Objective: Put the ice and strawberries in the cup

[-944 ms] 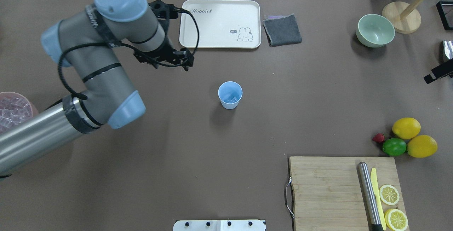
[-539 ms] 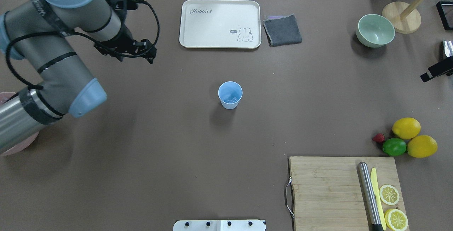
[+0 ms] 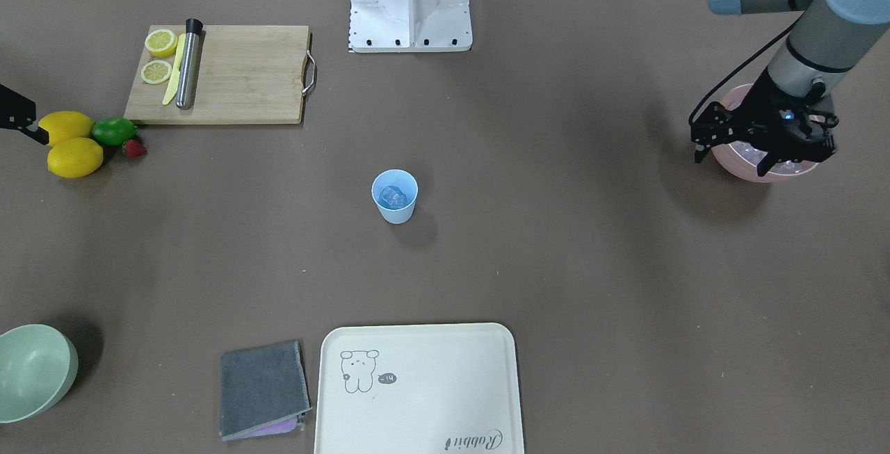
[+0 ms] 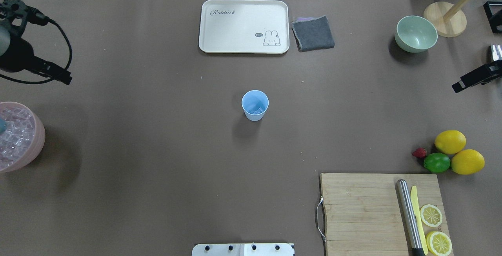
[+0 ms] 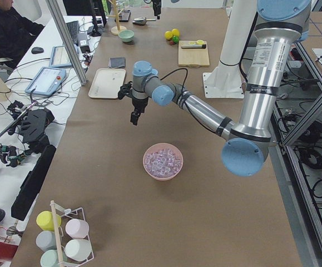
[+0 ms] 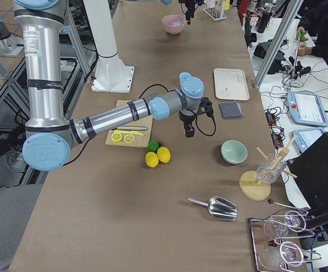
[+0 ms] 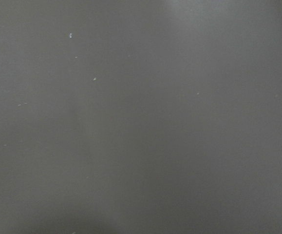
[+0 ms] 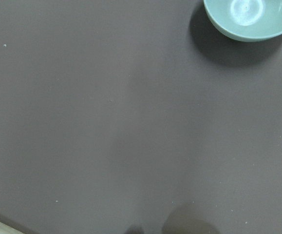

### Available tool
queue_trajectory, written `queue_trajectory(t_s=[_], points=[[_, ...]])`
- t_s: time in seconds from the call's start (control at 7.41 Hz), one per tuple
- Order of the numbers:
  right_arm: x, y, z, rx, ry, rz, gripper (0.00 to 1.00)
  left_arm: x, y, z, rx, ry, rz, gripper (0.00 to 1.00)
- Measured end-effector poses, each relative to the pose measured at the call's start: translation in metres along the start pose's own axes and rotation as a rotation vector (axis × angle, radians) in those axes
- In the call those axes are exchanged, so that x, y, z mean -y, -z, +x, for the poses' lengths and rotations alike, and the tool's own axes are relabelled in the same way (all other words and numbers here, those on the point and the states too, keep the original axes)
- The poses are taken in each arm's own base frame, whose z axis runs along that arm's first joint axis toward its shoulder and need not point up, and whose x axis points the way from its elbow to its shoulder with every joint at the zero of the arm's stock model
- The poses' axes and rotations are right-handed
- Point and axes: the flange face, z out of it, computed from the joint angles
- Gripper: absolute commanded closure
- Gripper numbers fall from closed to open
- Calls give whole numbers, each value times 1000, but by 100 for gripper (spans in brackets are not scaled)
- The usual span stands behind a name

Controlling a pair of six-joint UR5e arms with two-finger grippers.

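Note:
The light-blue cup [image 4: 255, 105] stands upright mid-table with a few ice cubes in it; it also shows in the front view [image 3: 394, 195]. More ice [image 4: 13, 134] fills the pink bowl [image 4: 39, 138] at the left edge. The strawberry [image 4: 419, 153] lies by the lime at the right, also in the front view [image 3: 133, 149]. My left gripper [image 3: 733, 158] hangs above the table just beyond the pink bowl, its prongs apart and empty. My right gripper [image 4: 457, 87] pokes in at the right edge, well beyond the strawberry; it is open.
A cream tray [image 4: 243, 26], a grey cloth [image 4: 313, 32] and a pale green bowl [image 4: 416, 33] sit at the far side. Two lemons [image 4: 450, 141] and a lime [image 4: 436, 162] lie at the right. A cutting board [image 4: 364, 209] holds a metal rod, a knife and lemon slices.
My left arm has swung left, from beside the tray to the table's left edge near the pink bowl. The right gripper has crept inward from the right edge. The cup has not moved.

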Motion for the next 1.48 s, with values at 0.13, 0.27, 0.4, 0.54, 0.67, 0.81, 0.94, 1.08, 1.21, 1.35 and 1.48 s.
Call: queue_trajectory(t_s=[0.13,0.27,0.4,0.54,0.67,0.81,0.94,1.08,1.21,1.35,1.48], points=[[-2,-2,2,-1,9,-4,0,-31,-7,-22,-4,-19,9,3],[-6,-3,4,-1,14,-9,0,-62,-13,-49,-11,11,4,3],[-9,-4,6,0,17,-10,0,-85,-12,-78,-33,127,-17,3],[-14,-4,8,2,25,-4,0,-103,-7,-104,-63,286,-40,3],[-21,-6,11,6,36,5,0,-120,-1,-125,-81,447,-54,3],[-27,-7,13,9,42,10,0,-135,0,-140,-95,598,-44,3],[-31,-8,16,11,42,10,0,-144,-2,-149,-124,739,-9,3],[-35,-8,17,13,43,10,0,-150,-9,-155,-167,870,30,3],[-38,-8,16,15,46,12,0,-153,-15,-160,-190,951,55,3],[-42,-6,16,16,47,14,0,-154,-23,-163,-191,990,66,3],[-47,-5,15,16,47,14,0,-154,-31,-162,-187,1019,67,3]])
